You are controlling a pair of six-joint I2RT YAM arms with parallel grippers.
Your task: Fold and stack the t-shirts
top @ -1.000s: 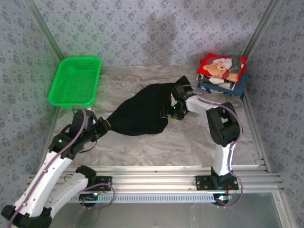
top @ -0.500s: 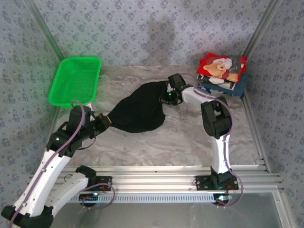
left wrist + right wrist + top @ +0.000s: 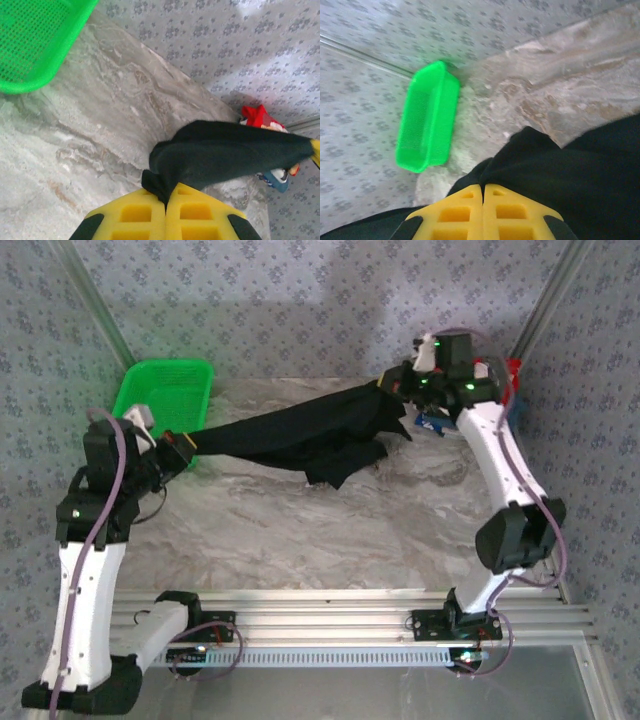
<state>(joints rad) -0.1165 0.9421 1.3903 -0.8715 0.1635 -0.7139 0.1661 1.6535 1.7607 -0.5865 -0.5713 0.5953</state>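
Cloth of the black t-shirt (image 3: 300, 430) hangs stretched between 2 tools, raised above the tabletop (image 3: 300, 540). Its long axis runs across the scene, from the left end beside the green basket (image 3: 160, 405) to the right end at the far right corner, climbing slightly toward the back wall. The left end is drawn narrow; the right half is wider, with a loose flap drooping toward the tabletop, though contact there cannot be told. The left tool (image 3: 166, 192) has its yellow pads pressed together, pinching a bunched corner of the shirt. The right tool (image 3: 483, 187) is likewise pressed together on black cloth. The folded t-shirts (image 3: 257, 115) lie in the far right corner, mostly hidden behind the right arm, with red and blue edges showing.
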